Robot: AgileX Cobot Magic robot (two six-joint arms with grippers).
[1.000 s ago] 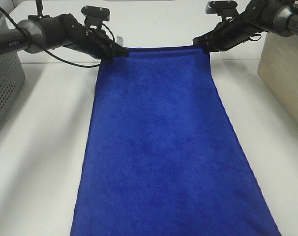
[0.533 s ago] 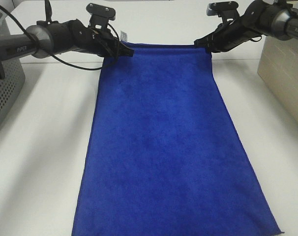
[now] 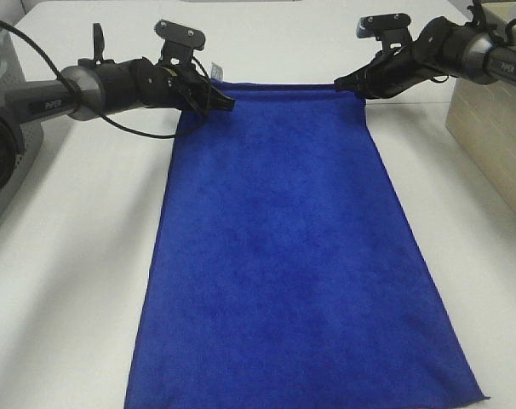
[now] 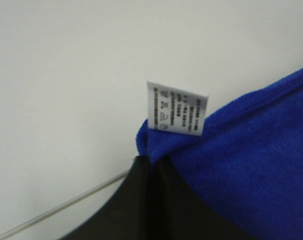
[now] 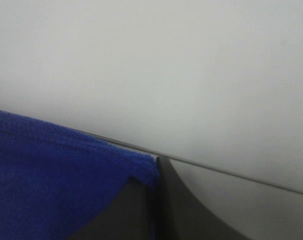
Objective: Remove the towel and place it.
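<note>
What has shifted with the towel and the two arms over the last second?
The towel slid away from the camera: its near hem, cut off by the frame edge before, now shows, with a corner at lower right. The left gripper and right gripper moved toward the far side of the table, carrying the far edge with them. Both stayed shut on the far corners; the white tag remains beside the left grip.

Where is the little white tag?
In the high view the tag stands at the towel's far left corner, beside the left gripper.
</note>
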